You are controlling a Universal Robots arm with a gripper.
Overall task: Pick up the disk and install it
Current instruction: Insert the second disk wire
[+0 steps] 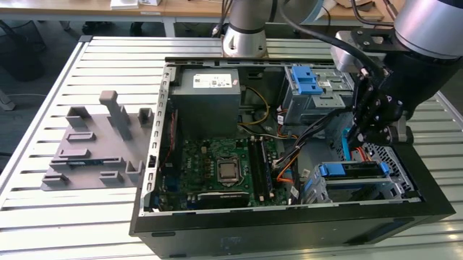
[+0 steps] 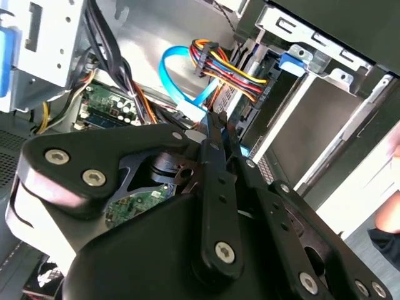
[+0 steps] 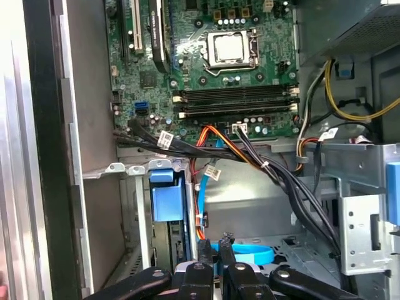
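Observation:
The disk (image 1: 351, 170), a grey drive in a blue carrier frame, sits in the lower drive cage (image 1: 394, 162) at the exterior view's right of the open computer case. In the first wrist view its blue carrier front (image 3: 167, 199) shows seated in the bay. My gripper (image 1: 361, 145) hangs just above and behind that cage, inside the case. Both wrist views show its black fingers close together with nothing between them, the gripper (image 3: 215, 245) beside the disk's bay and apart from it. In the second wrist view the fingertips (image 2: 215, 125) point at a bundle of coloured wires (image 2: 219, 62).
The case holds a green motherboard (image 1: 217, 168), a grey power-supply box (image 1: 210, 95) and an upper cage with a blue latch (image 1: 307, 81). A looped blue cable (image 3: 247, 253) and black and orange cables (image 3: 250, 156) lie near the fingers. A grey fixture (image 1: 94, 146) stands on the slatted table (image 1: 108, 59).

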